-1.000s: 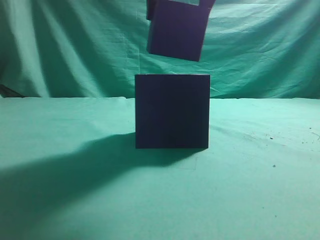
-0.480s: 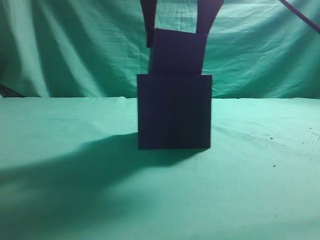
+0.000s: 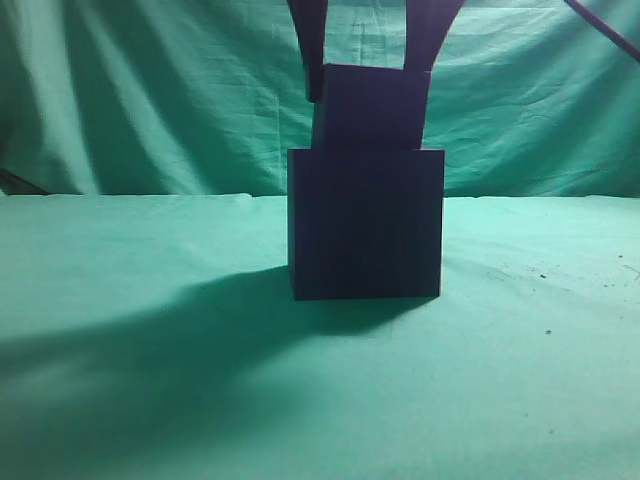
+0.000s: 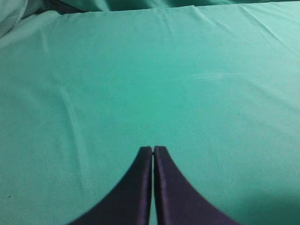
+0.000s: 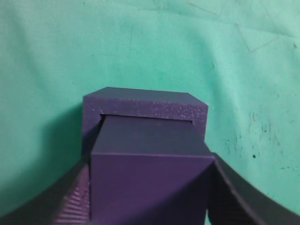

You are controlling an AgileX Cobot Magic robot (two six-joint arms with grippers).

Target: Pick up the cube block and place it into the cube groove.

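The large near-black box (image 3: 366, 225) stands on the green cloth mid-table. The small purple cube block (image 3: 372, 107) sits partly sunk into the top of that box. My right gripper (image 3: 366, 40) comes down from above and is shut on the cube block. In the right wrist view the cube block (image 5: 149, 180) fills the space between the fingers, and its lower end enters the cube groove (image 5: 145, 118) in the box's speckled top rim (image 5: 145, 107). My left gripper (image 4: 153, 149) is shut and empty over bare cloth, away from the box.
Green cloth (image 3: 120, 380) covers the table and hangs as a backdrop (image 3: 150, 90). A thin dark cable (image 3: 605, 28) crosses the upper right corner. Small dark specks lie on the cloth at the right (image 3: 545, 275).
My right gripper has lowered the cube block from above the box down into its top. The box has shifted slightly to the right.
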